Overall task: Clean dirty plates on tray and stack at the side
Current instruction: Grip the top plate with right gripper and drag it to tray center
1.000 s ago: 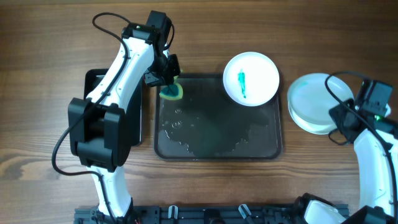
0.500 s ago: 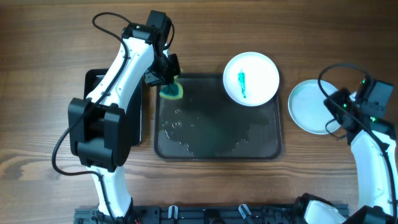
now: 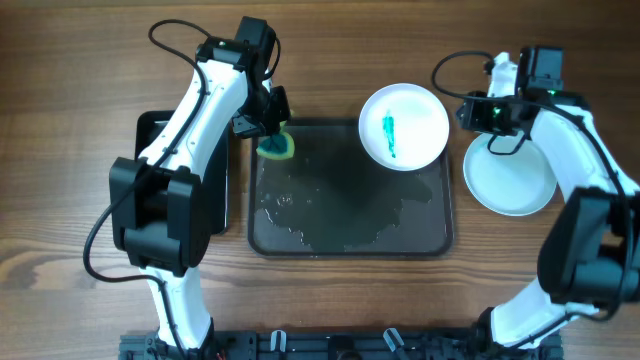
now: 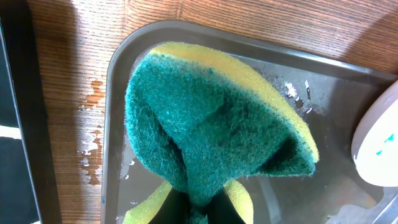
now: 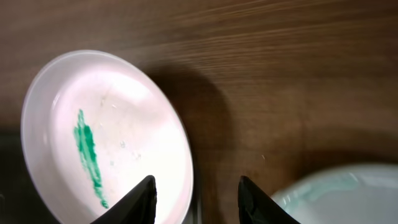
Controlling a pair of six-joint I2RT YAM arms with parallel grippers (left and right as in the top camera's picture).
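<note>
A white plate (image 3: 404,126) with a green smear rests on the far right corner of the dark wet tray (image 3: 350,235); it also shows in the right wrist view (image 5: 106,143). My left gripper (image 3: 268,128) is shut on a green and yellow sponge (image 3: 276,148) over the tray's far left corner; the sponge fills the left wrist view (image 4: 211,130). My right gripper (image 3: 476,112) is open and empty, just right of the dirty plate's rim, its fingers (image 5: 196,186) still short of that rim. A clean white plate (image 3: 510,180) lies on the table right of the tray.
A black flat object (image 3: 150,170) lies left of the tray under my left arm. Water drops sit on the tray's left part. Bare wooden table (image 3: 400,40) surrounds everything.
My right arm has swung from the clean plate at the right up and left toward the dirty plate's rim. The left arm and sponge have not moved.
</note>
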